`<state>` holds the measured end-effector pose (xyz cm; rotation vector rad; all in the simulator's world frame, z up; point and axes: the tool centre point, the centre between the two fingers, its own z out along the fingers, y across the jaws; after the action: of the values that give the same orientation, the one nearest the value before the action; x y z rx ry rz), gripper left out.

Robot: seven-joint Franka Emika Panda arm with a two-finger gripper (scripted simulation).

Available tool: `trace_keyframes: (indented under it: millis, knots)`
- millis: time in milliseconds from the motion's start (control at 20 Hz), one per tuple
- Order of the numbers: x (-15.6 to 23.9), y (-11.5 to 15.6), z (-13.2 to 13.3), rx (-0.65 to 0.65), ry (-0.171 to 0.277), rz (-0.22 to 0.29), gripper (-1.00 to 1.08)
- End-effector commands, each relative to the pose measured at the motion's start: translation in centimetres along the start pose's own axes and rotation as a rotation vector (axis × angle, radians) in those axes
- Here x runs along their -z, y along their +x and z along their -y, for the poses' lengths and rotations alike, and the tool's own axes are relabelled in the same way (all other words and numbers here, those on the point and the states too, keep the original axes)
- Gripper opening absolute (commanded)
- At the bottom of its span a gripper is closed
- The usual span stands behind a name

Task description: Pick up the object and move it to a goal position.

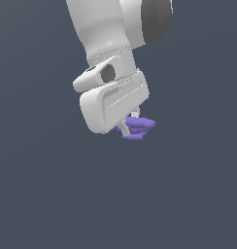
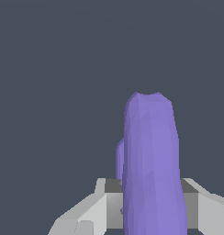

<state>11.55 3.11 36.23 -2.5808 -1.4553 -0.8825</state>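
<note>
The white arm [image 1: 115, 29] comes down from the upper edge of the exterior view and leans toward the exterior view's left, its blocky hand canted so that the gripper [image 1: 131, 125] points downward and a little toward the exterior view's right. One purple object [image 1: 139, 127] sits directly under the hand, pressed up against its lower corner, with a pale finger [image 1: 123, 129] crossing its near side; it appears to be pinched between the fingers, and nothing shows beneath it but flat grey-blue background. In the wrist view the object [image 2: 150, 165] stands as a tall rounded bar rising from between the two grey finger bases, the gripper [image 2: 150, 206] closed in on either flank of it, and a shorter lobe peeks out from behind the bar's edge. Only part of the far finger shows in the exterior view, and the wrist view cuts both fingers off at the frame's edge, so the contact points themselves cannot be made out. One arm, one gripper and one object are in view.
</note>
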Motion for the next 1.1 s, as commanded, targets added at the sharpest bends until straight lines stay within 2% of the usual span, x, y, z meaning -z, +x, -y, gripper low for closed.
trace_keyframes:
  millis: [0,600,1050]
  knots:
    - [1.7,0.5,-0.6,0.028,-0.005,-0.033,-1.0]
    - [9.7,2.0,-3.4,0.147,-0.021,-0.183,-1.0]
    - [13.4,2.4,-4.6,0.198,-0.027,-0.25,-1.0]
